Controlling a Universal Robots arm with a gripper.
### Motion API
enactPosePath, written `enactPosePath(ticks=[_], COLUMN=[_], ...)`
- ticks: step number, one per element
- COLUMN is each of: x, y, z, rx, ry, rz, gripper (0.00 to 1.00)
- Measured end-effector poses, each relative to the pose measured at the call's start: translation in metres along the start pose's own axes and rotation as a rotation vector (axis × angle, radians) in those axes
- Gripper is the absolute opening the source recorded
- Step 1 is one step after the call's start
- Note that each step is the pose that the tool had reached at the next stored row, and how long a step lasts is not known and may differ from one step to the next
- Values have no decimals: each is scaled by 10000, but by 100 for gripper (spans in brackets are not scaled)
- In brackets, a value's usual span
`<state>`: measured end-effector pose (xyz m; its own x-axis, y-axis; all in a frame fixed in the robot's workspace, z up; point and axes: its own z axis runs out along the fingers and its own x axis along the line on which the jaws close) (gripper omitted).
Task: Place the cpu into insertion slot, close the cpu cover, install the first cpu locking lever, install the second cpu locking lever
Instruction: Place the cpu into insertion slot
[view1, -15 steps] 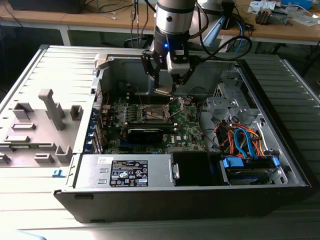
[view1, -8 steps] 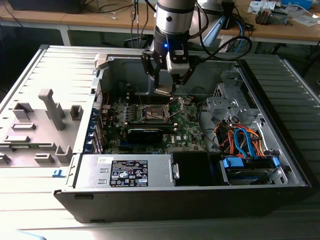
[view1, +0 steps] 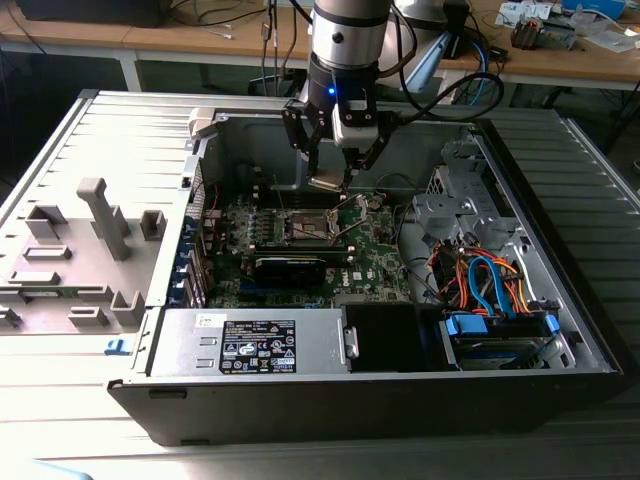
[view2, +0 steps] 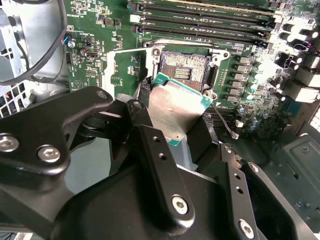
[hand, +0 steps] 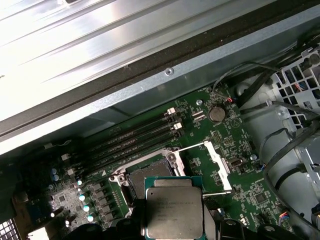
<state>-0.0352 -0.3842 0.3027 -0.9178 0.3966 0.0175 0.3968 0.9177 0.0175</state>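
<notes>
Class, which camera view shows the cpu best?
The first wrist view: the cpu faces the camera, metal top plain. The second wrist view shows it tilted, gripped in the pincer; the exterior view shows it small.

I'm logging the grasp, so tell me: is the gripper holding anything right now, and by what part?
Yes. The gripper holds the cpu, pinched by two opposite edges between its fingers, near the open insertion slot.
</notes>
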Motion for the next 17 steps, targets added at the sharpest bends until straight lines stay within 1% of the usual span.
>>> enactPosePath(ticks=[17], x=[-2], y=[-4], z=[1], rx=[-4], ry=[-4], rz=[212], gripper=[55])
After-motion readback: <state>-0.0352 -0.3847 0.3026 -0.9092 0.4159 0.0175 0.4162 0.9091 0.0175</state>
